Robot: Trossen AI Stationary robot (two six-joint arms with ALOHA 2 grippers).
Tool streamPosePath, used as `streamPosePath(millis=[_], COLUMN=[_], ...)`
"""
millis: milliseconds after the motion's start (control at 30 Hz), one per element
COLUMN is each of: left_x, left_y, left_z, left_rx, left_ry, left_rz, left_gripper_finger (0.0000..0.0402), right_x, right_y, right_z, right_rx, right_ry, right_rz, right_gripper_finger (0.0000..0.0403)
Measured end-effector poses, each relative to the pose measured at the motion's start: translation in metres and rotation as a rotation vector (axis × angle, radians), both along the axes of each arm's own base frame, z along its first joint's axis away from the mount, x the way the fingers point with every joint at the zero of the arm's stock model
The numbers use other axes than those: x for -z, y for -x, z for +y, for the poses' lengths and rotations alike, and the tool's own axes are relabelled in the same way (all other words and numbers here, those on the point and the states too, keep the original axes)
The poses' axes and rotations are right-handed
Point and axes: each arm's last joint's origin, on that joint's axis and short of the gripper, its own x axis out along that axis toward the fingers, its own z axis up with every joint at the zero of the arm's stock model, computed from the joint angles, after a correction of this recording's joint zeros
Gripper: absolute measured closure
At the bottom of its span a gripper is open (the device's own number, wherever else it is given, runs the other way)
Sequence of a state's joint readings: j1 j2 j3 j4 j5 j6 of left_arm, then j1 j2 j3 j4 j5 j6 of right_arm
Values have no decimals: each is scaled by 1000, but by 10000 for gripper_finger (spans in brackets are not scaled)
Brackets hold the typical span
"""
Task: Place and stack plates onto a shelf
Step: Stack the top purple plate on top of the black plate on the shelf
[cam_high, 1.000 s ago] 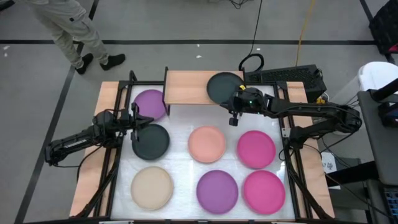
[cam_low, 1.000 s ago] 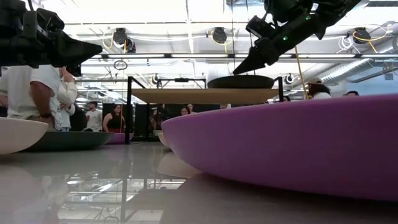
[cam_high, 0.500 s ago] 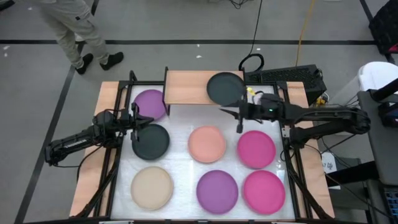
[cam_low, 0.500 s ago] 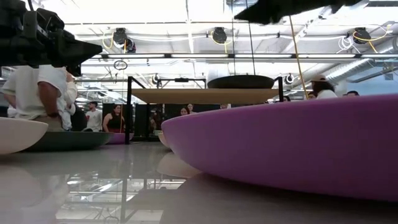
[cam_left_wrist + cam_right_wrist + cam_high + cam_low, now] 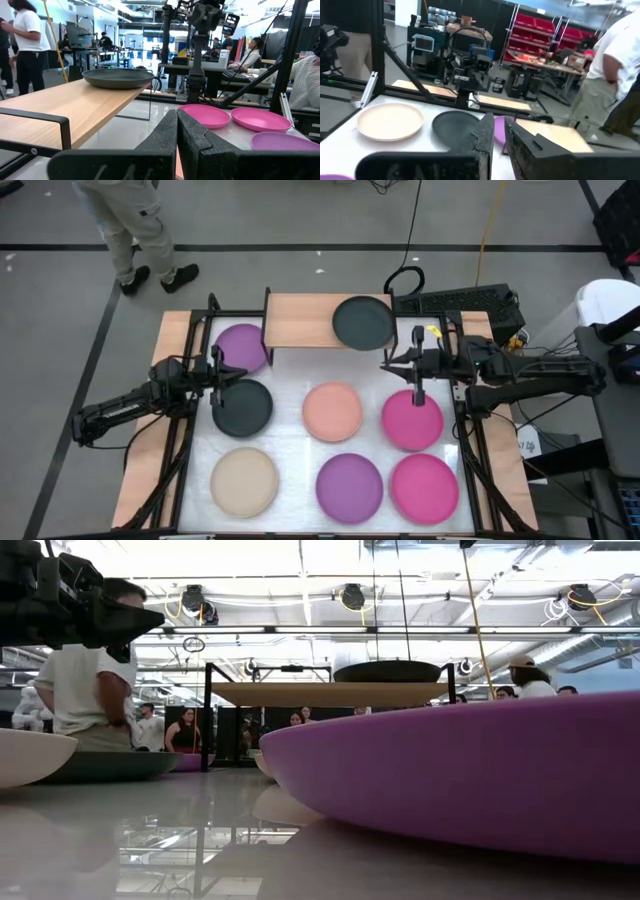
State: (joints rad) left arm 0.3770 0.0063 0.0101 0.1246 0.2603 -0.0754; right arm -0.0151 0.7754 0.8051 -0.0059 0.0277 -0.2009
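Observation:
The shelf (image 5: 305,321) stands at the table's far edge, and a black-grey plate (image 5: 363,322) lies flat on its right end. On the table lie a purple plate (image 5: 242,347) by the shelf's left end, a second black-grey plate (image 5: 242,407), the salmon plate (image 5: 333,411), two magenta plates (image 5: 412,420) (image 5: 424,487), another purple plate (image 5: 349,487) and the beige plate (image 5: 244,481). My left gripper (image 5: 176,120) hovers shut over the far edge of the table's black-grey plate. My right gripper (image 5: 499,126), all but shut and empty, hangs above the far magenta plate, pointing toward the table's left.
Black frame bars (image 5: 188,420) run along the table's left and right sides. A keyboard (image 5: 460,302) lies beyond the far right corner. A person (image 5: 125,230) walks on the floor past the far left corner, and more people stand in the room behind.
My right gripper has drawn back from the shelf's right end toward the table's right edge and risen out of the low view's top, turning as it went. It now hangs over the far magenta plate. The black-grey plate stays on the shelf. The left arm has kept still.

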Motion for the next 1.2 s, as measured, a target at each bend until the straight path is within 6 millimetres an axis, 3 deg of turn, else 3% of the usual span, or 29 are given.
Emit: streamPosePath(millis=[567,867,1067,1200], left_x=[0,-1,-1,-2], left_y=[0,0,0,1], left_z=[0,0,0,2], left_rx=[0,12,10,-69], left_ry=[-1,87,74,137], left_rz=[-4,-23,-22,-44], left_gripper_finger=[398,398,398,398], right_x=[9,62,102,113], right_y=[-1,5,13,19], right_z=[1,6,7,7], right_rx=[-9,-29,-41,-47], right_ry=[-8,-95,-80,8], right_rz=[44,154,58,-72], right_gripper_finger=[376,376,376,376])
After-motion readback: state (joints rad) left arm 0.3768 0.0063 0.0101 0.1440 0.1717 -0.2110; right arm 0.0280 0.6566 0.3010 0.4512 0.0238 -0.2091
